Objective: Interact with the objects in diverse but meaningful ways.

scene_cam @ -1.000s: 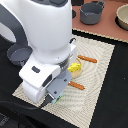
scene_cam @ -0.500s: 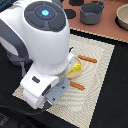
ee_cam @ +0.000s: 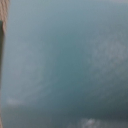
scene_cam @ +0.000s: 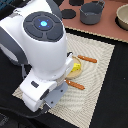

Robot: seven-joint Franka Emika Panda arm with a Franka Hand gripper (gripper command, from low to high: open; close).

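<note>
My arm fills the left of the exterior view, and its white hand (scene_cam: 44, 96) sits low over the near corner of the beige mat (scene_cam: 97, 55). The fingers are hidden beneath it. A yellow cheese wedge (scene_cam: 75, 65) and a round tan plate (scene_cam: 78, 73) peek out beside the arm on the mat. A blurred pale blue surface (ee_cam: 65, 60) fills the wrist view from very close, and what it belongs to cannot be told. No fingers show there.
Two orange-brown sticks (scene_cam: 88, 59) (scene_cam: 75, 84) lie on the mat near the food. A grey pot (scene_cam: 92, 12) and a pan (scene_cam: 123, 17) stand on the brown surface at the back. Black tabletop surrounds the mat.
The arm has tilted and sunk a little lower over the mat's near corner. The food and sticks have not moved.
</note>
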